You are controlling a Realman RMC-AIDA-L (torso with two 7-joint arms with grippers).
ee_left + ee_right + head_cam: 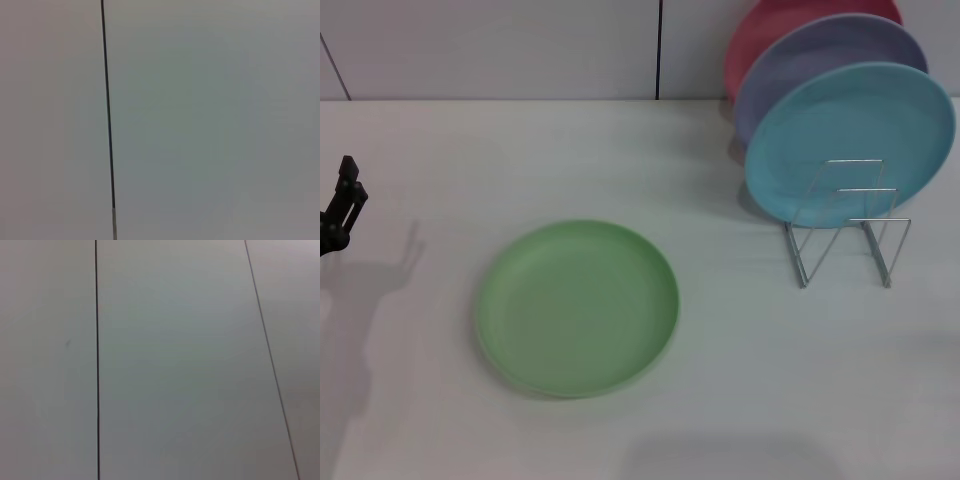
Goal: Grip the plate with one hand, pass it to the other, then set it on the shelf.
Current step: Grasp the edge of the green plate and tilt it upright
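The light green plate [577, 306] lies flat on the white table, left of the middle, in the head view. The silver wire rack [848, 225] stands at the right, its front loops bare. My left gripper [342, 203] is a black shape at the far left edge, well to the left of the plate and apart from it. My right gripper is out of view. Both wrist views show only pale wall panels with dark seams, with no plate and no rack.
A light blue plate [850, 140] leans in the rack, with a lavender plate [820, 60] and a pink plate [770, 35] behind it. The white wall rises behind the table [740, 400].
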